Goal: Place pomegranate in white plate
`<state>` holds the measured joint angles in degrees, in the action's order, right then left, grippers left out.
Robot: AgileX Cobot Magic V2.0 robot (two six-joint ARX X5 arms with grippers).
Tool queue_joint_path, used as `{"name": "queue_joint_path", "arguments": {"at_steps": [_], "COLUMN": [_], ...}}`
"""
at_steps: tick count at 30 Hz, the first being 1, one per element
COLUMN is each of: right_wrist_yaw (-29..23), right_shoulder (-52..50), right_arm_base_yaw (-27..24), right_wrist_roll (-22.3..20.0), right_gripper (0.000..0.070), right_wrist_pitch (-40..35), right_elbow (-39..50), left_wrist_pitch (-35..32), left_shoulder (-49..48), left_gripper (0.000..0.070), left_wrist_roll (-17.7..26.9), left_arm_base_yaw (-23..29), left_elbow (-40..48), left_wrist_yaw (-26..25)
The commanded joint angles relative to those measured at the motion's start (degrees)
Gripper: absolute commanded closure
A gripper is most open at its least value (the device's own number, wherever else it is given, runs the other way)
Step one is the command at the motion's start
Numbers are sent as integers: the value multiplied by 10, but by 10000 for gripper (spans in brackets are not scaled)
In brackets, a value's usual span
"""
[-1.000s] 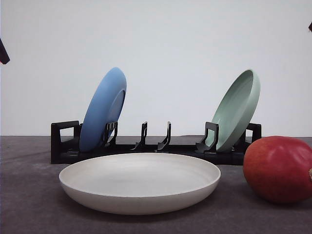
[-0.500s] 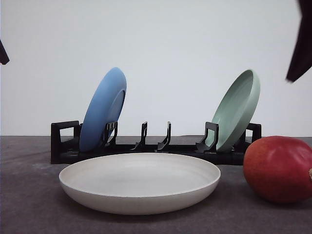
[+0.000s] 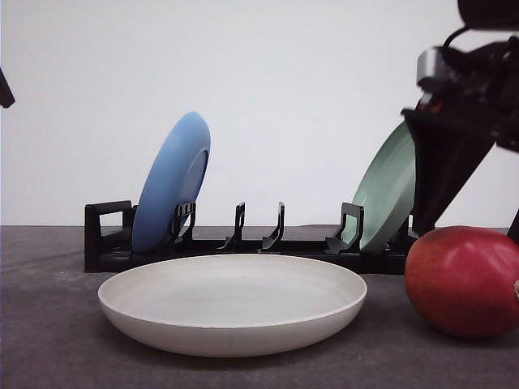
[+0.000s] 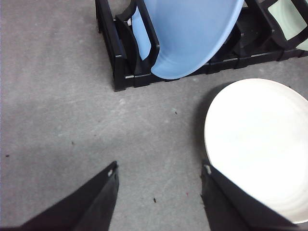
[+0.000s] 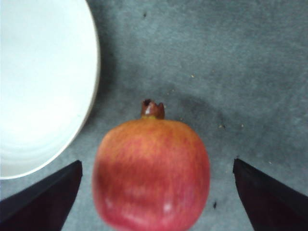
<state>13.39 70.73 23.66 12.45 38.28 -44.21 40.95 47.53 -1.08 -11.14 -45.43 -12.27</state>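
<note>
Pomegranate (image 3: 464, 280) on the grey table (image 3: 49, 340), just right of the white plate (image 3: 232, 305), not touching it. Tan nub (image 5: 152, 109) pointing away from the robot (per right wrist view). White plate flat on the table, front of the black rack (image 3: 109, 235), nothing in it.

Right gripper (image 5: 154, 192) hanging above the pomegranate, fingers (image 5: 43, 197) spread wide either side of the fruit, clear gap on both sides, no contact. In front view, one dark finger (image 3: 442, 174) angled down behind and above the fruit, partly covering the pale green plate (image 3: 389, 190).

Left gripper (image 4: 159, 192) over bare table left of the white plate, near side of the rack, jaws apart, holding nothing. One fingertip (image 4: 226, 197) overlapping the plate's rim in the wrist view (height above it not readable).

Blue plate (image 3: 172, 182) standing tilted in the rack's left slot, behind the white plate's left part. Pale green plate tilted at the rack's right end, behind and right of the white plate. Middle rack slots (image 3: 259, 227) vacant.
</note>
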Motion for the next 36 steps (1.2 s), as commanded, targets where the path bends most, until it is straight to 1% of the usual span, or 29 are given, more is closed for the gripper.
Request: {"name": "queue_joint_path", "arguments": {"at_steps": [1, 9, 13, 17, 22, 26, 30, 33, 36], "right_wrist_yaw": [-2, -3, -4, -13, -28, -46, -44, -43, -42], "right_shoulder": [17, 51, 57, 57, 56, 56, 56, 56, 56], "right_arm_base_yaw": [7, 27, 35, 39, 40, 40, 42, 55, 75], "right_wrist_roll": [2, 2, 5, 11, 11, -2, -23, -36, -43], "right_gripper": [61, 63, 100, 173, 180, 180, 180, 180, 180], "right_wrist_pitch": [-6, -17, -17, -12, 0, 35, 62, 57, 27], "right_elbow": [-9, -9, -9, -9, -12, -43, -90, -121, -136], "left_wrist_pitch": [-2, -2, -2, -2, -2, -2, -2, -2, -2], "left_shoulder": [3, 3, 3, 3, 3, 3, 3, 3, 3], "left_gripper": [387, 387, 387, 387, 387, 387, 387, 387, 388], "left_wrist_roll": [2, 2, 2, 2, 3, 2, 2, 2, 2], "left_arm_base_yaw": [-1, -1, -1, -1, -1, -1, -1, -1, -1], "left_elbow": [-8, -8, -8, -8, -8, -8, -8, -8, -8], "left_wrist_yaw": [-3, -3, -3, -3, -3, -3, -3, -3, -3]}}
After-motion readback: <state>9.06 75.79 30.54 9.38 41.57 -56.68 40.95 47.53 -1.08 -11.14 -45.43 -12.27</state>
